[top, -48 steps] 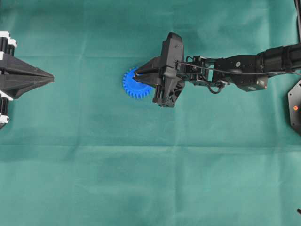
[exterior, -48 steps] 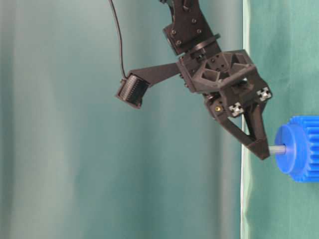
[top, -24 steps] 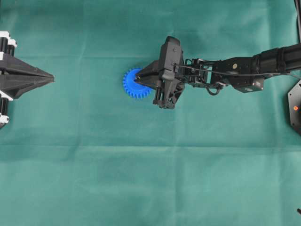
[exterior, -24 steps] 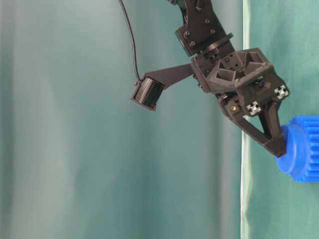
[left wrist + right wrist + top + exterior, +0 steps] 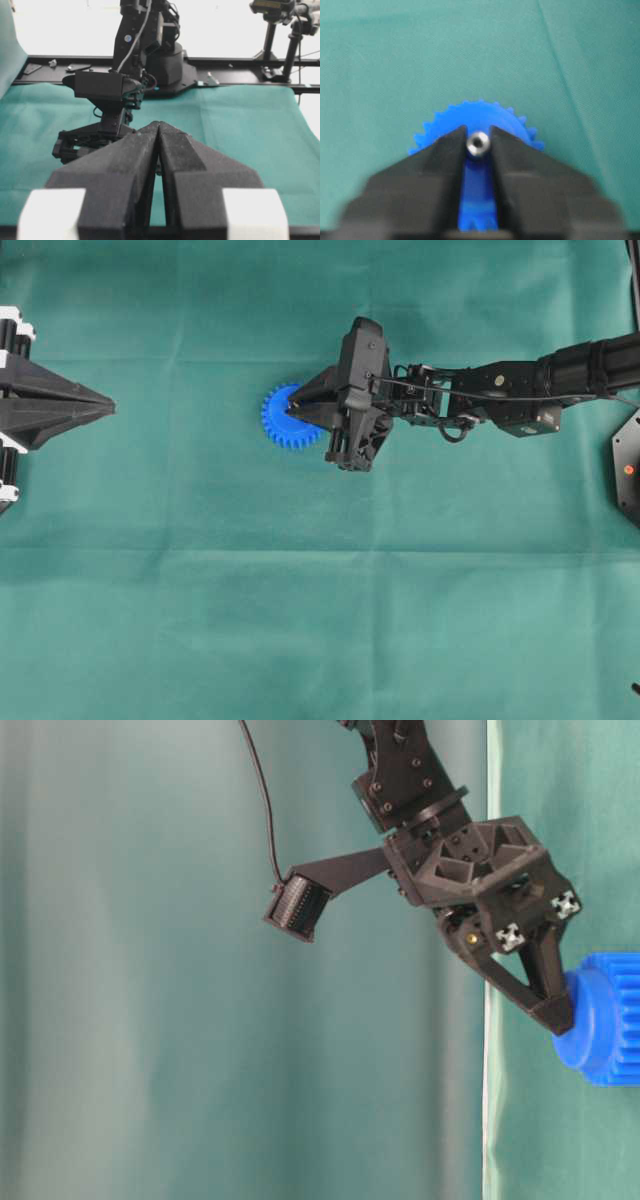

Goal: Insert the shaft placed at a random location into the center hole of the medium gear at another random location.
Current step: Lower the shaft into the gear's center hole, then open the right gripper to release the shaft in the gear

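Observation:
The blue medium gear (image 5: 279, 421) lies flat on the green cloth, a little left of the middle. In the right wrist view the silvery end of the shaft (image 5: 478, 143) stands upright over the gear's (image 5: 476, 116) middle, filling and hiding the center hole. My right gripper (image 5: 292, 402) sits low on the gear's raised hub (image 5: 600, 1020). Its fingertips flank the shaft with hairline gaps, so it looks slightly open. In the table-level view the right gripper (image 5: 562, 1017) hides the shaft. My left gripper (image 5: 108, 406) rests shut and empty at the far left.
Green cloth covers the whole table (image 5: 320, 620). The right arm (image 5: 500, 390) stretches in from the right edge. In the left wrist view the left gripper (image 5: 158, 126) points at the right arm's base. A black base (image 5: 628, 470) stands at the right edge.
A second ago the shaft stuck out between the hub and my right fingertips. The right gripper has since come down onto the hub and the shaft has sunk in. The left arm stayed still.

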`<control>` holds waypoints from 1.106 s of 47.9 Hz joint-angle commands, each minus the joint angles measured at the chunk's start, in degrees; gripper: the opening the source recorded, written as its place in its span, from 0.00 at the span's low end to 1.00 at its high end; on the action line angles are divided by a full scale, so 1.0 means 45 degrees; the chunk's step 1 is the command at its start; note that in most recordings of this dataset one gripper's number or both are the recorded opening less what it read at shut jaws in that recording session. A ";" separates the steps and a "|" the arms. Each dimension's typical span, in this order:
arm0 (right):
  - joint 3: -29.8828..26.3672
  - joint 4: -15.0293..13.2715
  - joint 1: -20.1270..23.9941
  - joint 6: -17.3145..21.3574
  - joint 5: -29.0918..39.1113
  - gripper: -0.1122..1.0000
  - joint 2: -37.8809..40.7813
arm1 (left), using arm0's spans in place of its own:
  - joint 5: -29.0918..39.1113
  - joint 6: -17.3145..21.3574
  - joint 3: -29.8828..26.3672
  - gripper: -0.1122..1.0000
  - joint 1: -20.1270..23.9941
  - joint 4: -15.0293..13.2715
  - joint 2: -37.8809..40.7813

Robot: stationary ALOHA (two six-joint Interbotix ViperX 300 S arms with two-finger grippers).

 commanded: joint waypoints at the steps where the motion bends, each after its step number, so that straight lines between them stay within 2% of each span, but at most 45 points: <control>1: -0.0156 0.0039 -0.0020 0.0020 -0.0137 0.46 -0.0273 | -0.0059 0.0000 -0.0293 0.10 0.0000 0.0020 0.0078; 7: -0.0156 0.0039 0.0000 0.0000 -0.0078 0.81 -0.0664 | -0.0059 0.0000 -0.0293 0.10 0.0020 0.0020 0.0078; 9: -0.0137 0.0039 0.0000 -0.0020 -0.0020 0.89 -0.0840 | -0.0059 0.0000 -0.0312 0.10 0.0000 0.0020 0.0078; 11: -0.0137 0.0039 0.0000 -0.0020 0.0098 0.93 -0.1055 | -0.0078 0.0000 -0.0312 0.10 0.0000 0.0020 0.0078; 17: -0.0098 -0.0020 0.0000 -0.0078 0.0605 0.86 -0.1855 | -0.0078 0.0000 -0.0312 0.10 0.0020 0.0020 0.0078; 26: -0.0020 -0.0078 0.0000 -0.0117 0.1230 0.88 -0.2793 | -0.0059 0.0000 -0.0312 0.10 0.0000 0.0020 0.0078; 38: 0.0234 -0.0078 0.0000 -0.0078 0.1348 0.88 -0.3145 | -0.0078 0.0000 -0.0312 0.10 0.0000 0.0020 0.0078; 53: 0.1289 0.0000 0.0020 -0.0020 0.1387 0.88 -0.4219 | -0.0098 0.0000 -0.0312 0.10 0.0000 0.0000 0.0078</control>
